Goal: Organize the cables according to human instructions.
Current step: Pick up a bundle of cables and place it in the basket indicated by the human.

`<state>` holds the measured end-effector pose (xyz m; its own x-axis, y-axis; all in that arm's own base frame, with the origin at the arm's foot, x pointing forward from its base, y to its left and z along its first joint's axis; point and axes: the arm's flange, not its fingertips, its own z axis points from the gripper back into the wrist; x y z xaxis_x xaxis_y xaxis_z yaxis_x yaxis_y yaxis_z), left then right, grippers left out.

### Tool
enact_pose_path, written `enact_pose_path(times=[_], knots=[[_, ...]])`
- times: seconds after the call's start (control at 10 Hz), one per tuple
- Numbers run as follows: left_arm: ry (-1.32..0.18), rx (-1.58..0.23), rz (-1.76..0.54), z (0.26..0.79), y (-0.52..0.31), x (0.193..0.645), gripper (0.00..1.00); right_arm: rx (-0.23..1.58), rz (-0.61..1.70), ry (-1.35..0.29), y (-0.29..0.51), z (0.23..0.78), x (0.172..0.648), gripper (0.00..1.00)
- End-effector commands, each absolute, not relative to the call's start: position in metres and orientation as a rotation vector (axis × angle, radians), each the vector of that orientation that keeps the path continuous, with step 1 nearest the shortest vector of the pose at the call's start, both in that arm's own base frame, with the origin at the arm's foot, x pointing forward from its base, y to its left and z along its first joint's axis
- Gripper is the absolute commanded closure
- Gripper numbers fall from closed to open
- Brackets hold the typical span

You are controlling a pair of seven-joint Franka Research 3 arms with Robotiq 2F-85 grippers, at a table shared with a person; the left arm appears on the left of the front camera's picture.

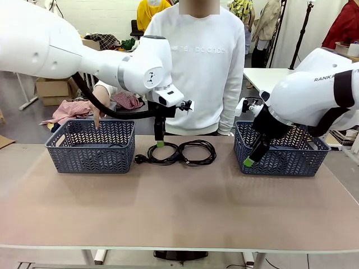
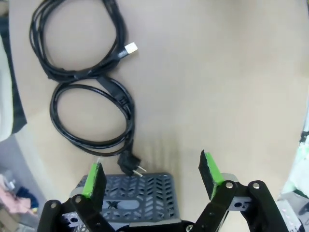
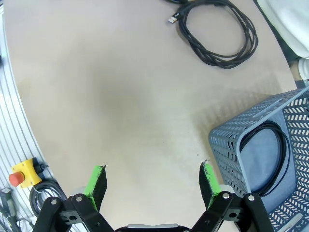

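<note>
Two thin black coiled cables (image 2: 99, 79) lie touching each other on the table just ahead of our left claw (image 1: 160, 144), whose green pads stand apart and empty. Our right claw (image 3: 152, 168) is also spread, holding nothing. We fear that a grasp where the coils meet may lift both together, or catch only one loop so that the coil unwinds.

Pale grey lettering across the chest of the person's white sweatshirt (image 1: 196, 61), at upper centre of the front view, seems to read "new balance"; the middle letters are faint. At the upper right, the white right arm (image 1: 314, 92) carries dark capitals "RANK", cut off on the right. No other print is legible.
</note>
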<state>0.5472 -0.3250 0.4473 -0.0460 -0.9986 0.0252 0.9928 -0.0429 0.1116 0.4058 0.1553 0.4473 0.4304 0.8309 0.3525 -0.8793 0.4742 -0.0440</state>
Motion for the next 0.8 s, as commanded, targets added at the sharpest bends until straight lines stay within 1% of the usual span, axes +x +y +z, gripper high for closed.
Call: enact_pose_path(times=[0.0,0.2,0.4,0.7], knots=[[-0.073,0.096,-1.575,0.441,-0.332,0.559,0.00,0.154,1.070,-0.351,0.156,0.449,0.406,0.00],[-0.064,0.089,-1.574,0.428,-0.335,0.566,0.00,0.154,1.070,-0.351,0.156,0.449,0.406,0.00],[-0.057,0.059,-1.578,0.425,-0.332,0.561,0.00,0.154,1.070,-0.351,0.156,0.449,0.406,0.00],[-0.078,0.072,-1.588,0.420,-0.335,0.565,0.00,0.154,1.070,-0.351,0.156,0.449,0.406,0.00]])
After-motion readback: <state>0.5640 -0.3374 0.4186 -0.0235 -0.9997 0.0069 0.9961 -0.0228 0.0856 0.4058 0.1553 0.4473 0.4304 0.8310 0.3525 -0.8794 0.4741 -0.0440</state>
